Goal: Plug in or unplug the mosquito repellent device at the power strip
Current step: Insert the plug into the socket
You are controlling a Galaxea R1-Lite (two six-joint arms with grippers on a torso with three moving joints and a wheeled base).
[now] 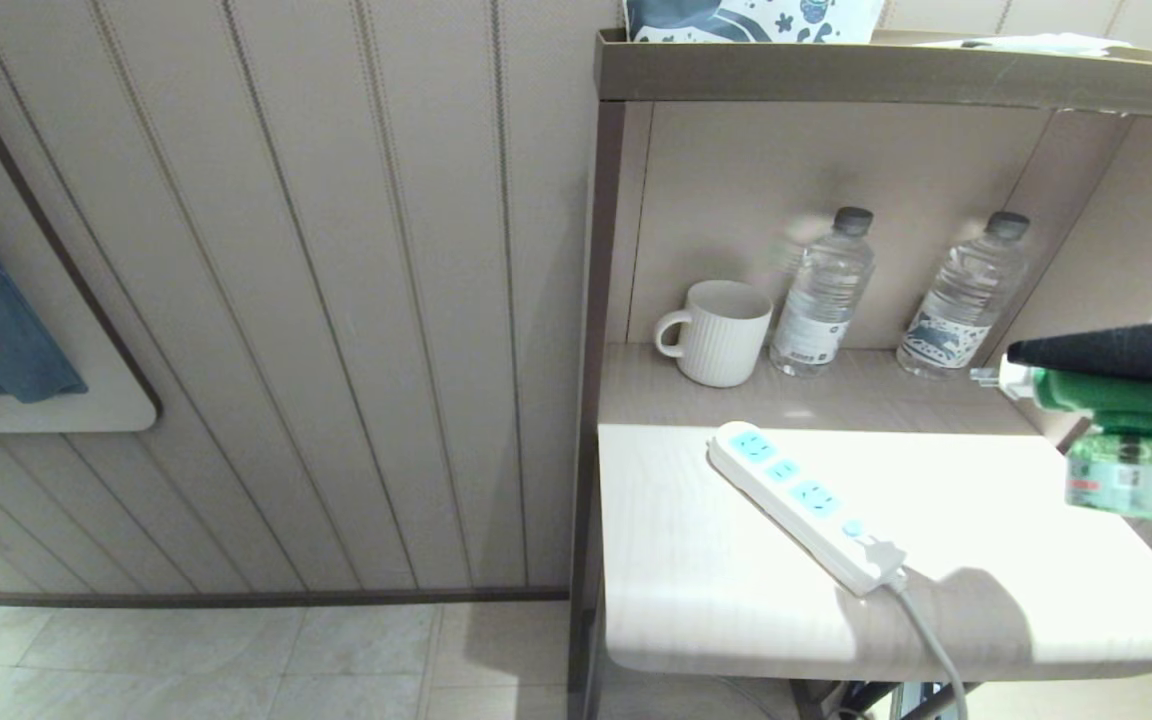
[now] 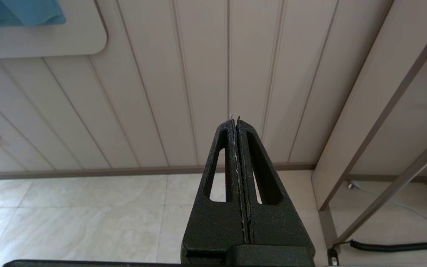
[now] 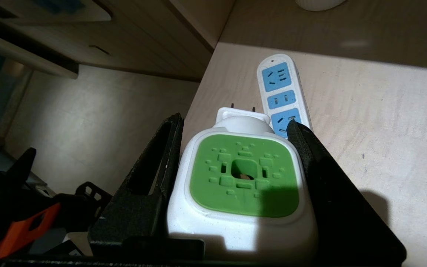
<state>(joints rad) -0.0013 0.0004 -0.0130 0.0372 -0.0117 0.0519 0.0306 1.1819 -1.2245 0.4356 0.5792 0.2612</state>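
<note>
**Repellent device held in the air, clear of the power strip**

The right gripper [image 3: 235, 137] grasps the mosquito repellent device [image 3: 241, 185] between its two black fingers [image 3: 154, 163], one on each side of the white body. In the head view the device [image 1: 1121, 440] hangs at the right edge, above and to the right of the table [image 1: 986, 600], its green bottle pointing down and its plug pins pointing left. It touches nothing but the fingers. The power strip [image 1: 806, 500] lies diagonally on the table, well apart from the device, all three blue sockets empty, its white cord [image 1: 936, 640] running off the front edge. On the shelf behind stand a white mug [image 1: 721, 335] and two water bottles [image 1: 826, 295]. The left gripper [image 2: 237, 122] hangs low beside the furniture, aimed at the wall panelling, its fingers clenched together on nothing.
</note>
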